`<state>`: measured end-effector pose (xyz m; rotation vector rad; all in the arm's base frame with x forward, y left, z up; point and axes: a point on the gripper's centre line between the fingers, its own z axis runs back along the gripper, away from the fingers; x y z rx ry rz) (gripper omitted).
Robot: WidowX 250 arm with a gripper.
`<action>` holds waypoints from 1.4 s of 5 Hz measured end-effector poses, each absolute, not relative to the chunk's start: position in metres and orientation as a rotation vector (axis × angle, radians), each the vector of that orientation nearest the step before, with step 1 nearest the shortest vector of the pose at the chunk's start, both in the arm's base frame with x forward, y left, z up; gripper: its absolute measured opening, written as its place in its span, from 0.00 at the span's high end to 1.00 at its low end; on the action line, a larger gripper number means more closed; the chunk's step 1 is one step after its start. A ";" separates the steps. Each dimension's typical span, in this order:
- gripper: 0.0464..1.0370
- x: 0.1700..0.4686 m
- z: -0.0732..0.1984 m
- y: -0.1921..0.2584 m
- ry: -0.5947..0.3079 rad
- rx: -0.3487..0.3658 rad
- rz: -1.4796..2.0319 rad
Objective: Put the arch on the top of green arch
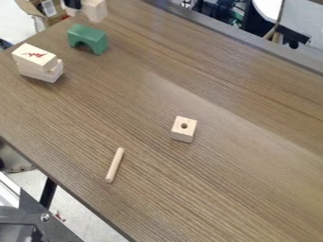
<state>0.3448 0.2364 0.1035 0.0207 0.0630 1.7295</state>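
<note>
Wooden dowel foremost, pale block by the gripper, green arch near both, cannot tell gripper's state

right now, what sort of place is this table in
Probably a robotics lab or workshop: a green arch and a drilled wooden block sit on the table like test pieces, and a bolted dark metal frame stands past its near edge.

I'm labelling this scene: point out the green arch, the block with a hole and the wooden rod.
Green arch (88, 35), camera view: upper part.
Block with a hole (182, 131), camera view: top face.
Wooden rod (114, 165), camera view: mid-length.
</note>
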 end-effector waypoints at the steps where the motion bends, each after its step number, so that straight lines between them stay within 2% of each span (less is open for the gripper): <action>1: 0.47 0.346 0.097 0.240 0.067 0.038 1.725; 4: 0.47 0.345 0.093 0.246 0.038 0.072 1.731; 7: 0.47 0.342 0.076 0.238 0.064 0.098 1.725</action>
